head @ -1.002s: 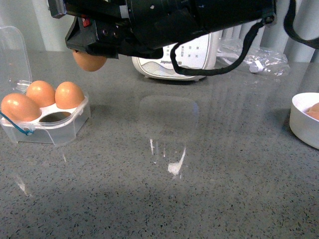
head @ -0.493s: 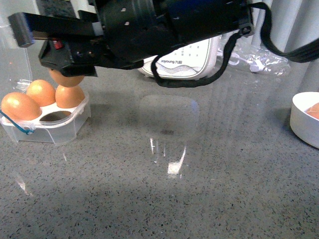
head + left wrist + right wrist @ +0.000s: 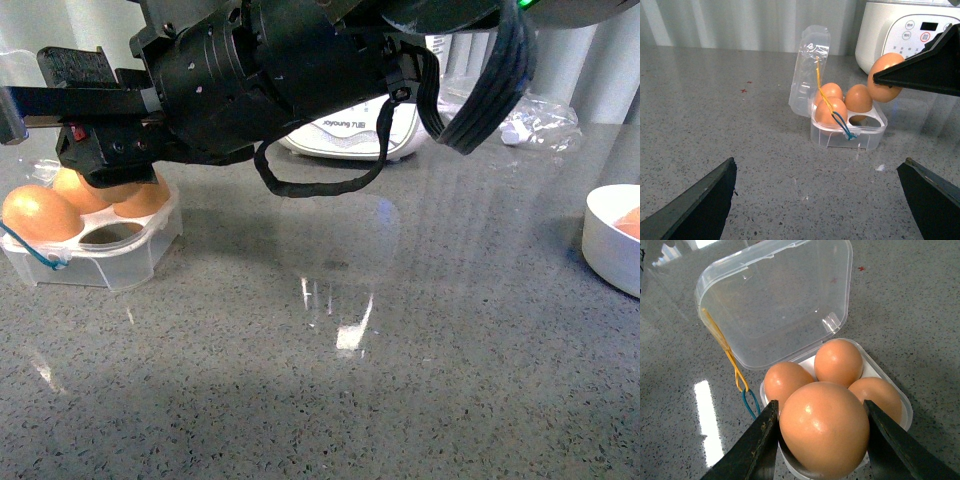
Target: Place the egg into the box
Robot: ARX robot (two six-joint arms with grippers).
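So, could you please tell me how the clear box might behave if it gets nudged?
Probably slides easily: the box looks like thin plastic on a smooth counter. Its upright lid likely flexes. Three eggs inside add some weight, so tipping seems unlikely.

The front view looks low and nearly level across the bench (image 3: 420, 400) from the robot's body. The right arm (image 3: 290, 70) crosses close before the lens, and the box (image 3: 110, 255) sits at the far left. The left wrist view faces the box from farther off, side-on (a white cooker (image 3: 905, 35) stands behind it). The right wrist view looks steeply down from very near, past the right end effector (image 3: 821, 407) and its egg (image 3: 825, 435), into the same box.
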